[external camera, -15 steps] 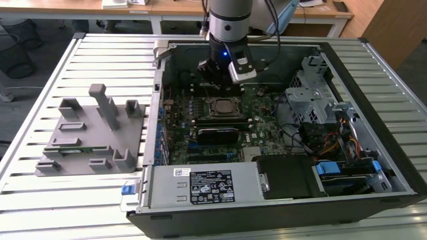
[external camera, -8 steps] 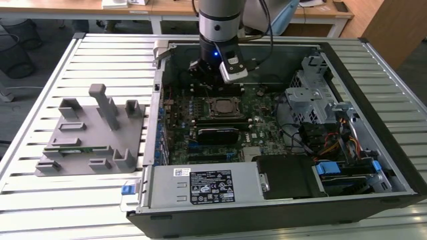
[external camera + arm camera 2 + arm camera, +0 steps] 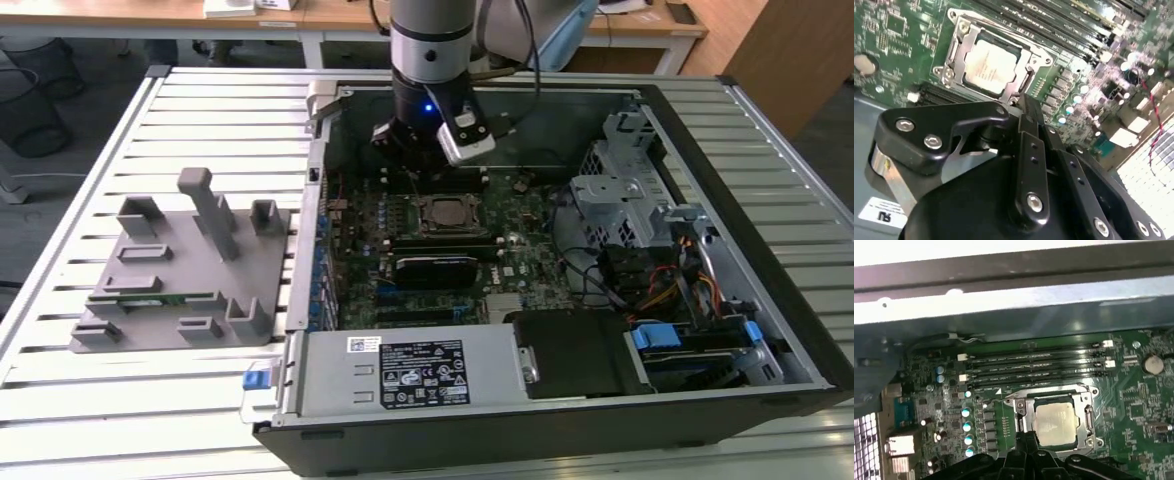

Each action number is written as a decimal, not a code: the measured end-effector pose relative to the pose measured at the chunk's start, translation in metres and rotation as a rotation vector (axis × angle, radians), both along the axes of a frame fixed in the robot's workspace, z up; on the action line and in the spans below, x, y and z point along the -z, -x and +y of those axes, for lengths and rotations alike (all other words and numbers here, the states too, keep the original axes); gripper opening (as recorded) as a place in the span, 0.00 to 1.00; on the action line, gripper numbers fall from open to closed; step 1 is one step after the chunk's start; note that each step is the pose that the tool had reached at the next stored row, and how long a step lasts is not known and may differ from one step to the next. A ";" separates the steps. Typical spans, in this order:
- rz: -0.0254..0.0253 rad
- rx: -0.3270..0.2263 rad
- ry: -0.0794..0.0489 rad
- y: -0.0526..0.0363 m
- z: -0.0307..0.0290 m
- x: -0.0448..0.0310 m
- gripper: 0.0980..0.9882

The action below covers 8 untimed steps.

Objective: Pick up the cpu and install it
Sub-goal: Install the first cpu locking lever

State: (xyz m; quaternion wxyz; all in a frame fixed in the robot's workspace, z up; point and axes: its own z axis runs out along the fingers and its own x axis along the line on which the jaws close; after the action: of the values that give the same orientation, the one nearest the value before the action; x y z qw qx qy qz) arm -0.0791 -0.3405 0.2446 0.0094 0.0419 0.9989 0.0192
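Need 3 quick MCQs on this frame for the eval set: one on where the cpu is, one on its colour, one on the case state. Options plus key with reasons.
1. Where is the cpu?
A. In the socket on the motherboard
B. On the grey fixture beside the case
C. On top of the power supply

2. What colour is the cpu's top?
A. Green
B. Pale silver
C. Black

3. What state is the computer case in?
A. Closed, side panel on
B. Open, motherboard exposed
C. Open, but with no board inside

Key:
1 A: both wrist views show it lying inside the socket's metal frame.
2 B: its top is pale silvery against the green motherboard.
3 B: the exterior view looks straight onto the motherboard inside the case.
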 end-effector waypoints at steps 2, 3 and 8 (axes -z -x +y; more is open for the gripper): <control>-0.0011 -0.011 0.000 0.0024 -0.0001 -0.0001 0.01; -0.0037 -0.011 0.000 0.0055 -0.0001 -0.0002 0.01; -0.0153 -0.011 0.000 0.0179 0.0000 -0.0007 0.01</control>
State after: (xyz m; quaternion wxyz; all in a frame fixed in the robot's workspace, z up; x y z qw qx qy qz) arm -0.0970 -0.3405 0.2453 0.0169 0.0361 0.9990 0.0197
